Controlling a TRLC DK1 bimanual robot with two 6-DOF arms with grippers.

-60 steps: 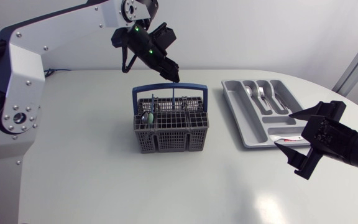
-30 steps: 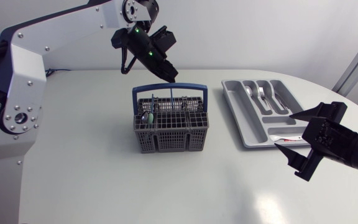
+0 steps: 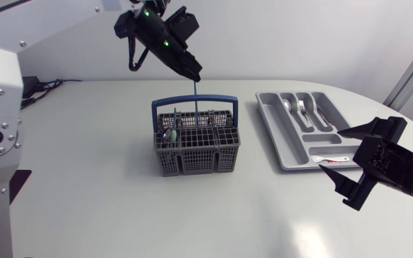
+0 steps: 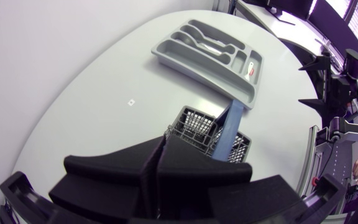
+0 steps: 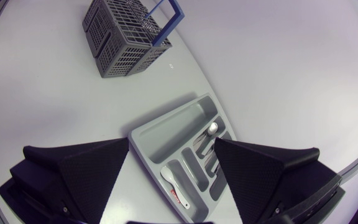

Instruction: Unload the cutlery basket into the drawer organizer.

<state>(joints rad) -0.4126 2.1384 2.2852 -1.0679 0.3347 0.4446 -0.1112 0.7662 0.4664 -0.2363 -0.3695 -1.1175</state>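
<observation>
The grey cutlery basket (image 3: 197, 149) with a blue carrying handle (image 3: 194, 100) stands mid-table; a spoon (image 3: 168, 134) and another thin blue handle (image 3: 175, 119) stick up in it. Above its back edge my left gripper (image 3: 194, 75) is shut on a thin blue-handled utensil (image 3: 194, 92) that hangs down into the basket. In the left wrist view the fingers (image 4: 166, 163) are pressed together over the basket (image 4: 199, 126); the utensil is hidden there. The grey drawer organizer (image 3: 273, 132) lies to the right, with my right gripper (image 3: 339, 154) open at its near corner.
The organizer (image 5: 180, 130) holds a spoon (image 3: 285, 104), a fork (image 3: 301, 107) and another piece of cutlery (image 3: 321, 115) in its long slots. A small white and red item (image 3: 332, 160) lies in its near compartment. The basket (image 5: 123, 37) is far to the left of my right gripper (image 5: 171, 146).
My left gripper has shut on the thin blue handle and risen up and slightly left, drawing the utensil up out of the basket. The right arm has barely moved.
</observation>
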